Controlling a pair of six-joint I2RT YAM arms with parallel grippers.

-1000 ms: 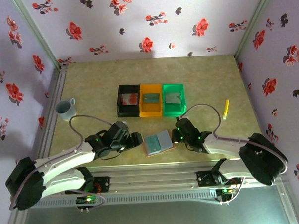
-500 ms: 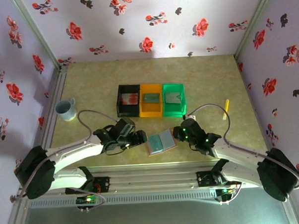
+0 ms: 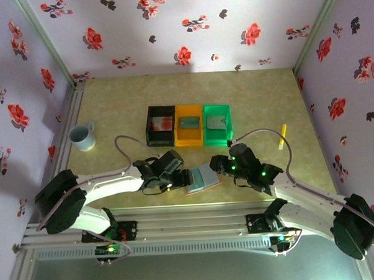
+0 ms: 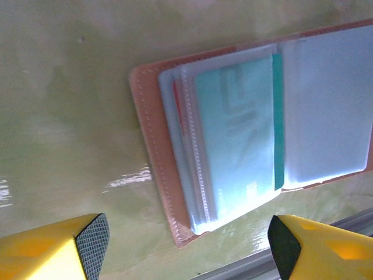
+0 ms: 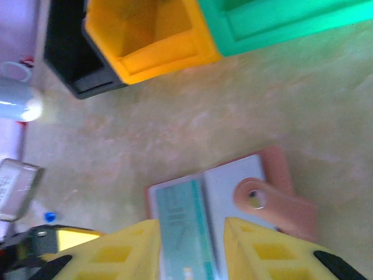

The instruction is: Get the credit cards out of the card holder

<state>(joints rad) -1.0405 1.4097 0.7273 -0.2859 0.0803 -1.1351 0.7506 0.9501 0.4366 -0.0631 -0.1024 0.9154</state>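
Note:
The card holder lies open on the table near the front edge, pinkish-tan outside with clear sleeves inside. A teal card sits in its left sleeves, and a thin red edge peeks out behind it. The snap strap hangs off the right half. My left gripper is at the holder's left edge, open wide, with the holder's near corner between its fingers. My right gripper hovers at the right edge, open, above the holder. A pale card with a red blotch lies in the black bin.
The black bin, orange bin and green bin stand in a row behind the holder, the last two each holding a greyish card. A mug stands at the left, a yellow marker at the right. A metal rail runs just in front.
The left gripper has closed in on the card holder, moving right to its left edge; the right one rose over its right edge. The holder shifted slightly.

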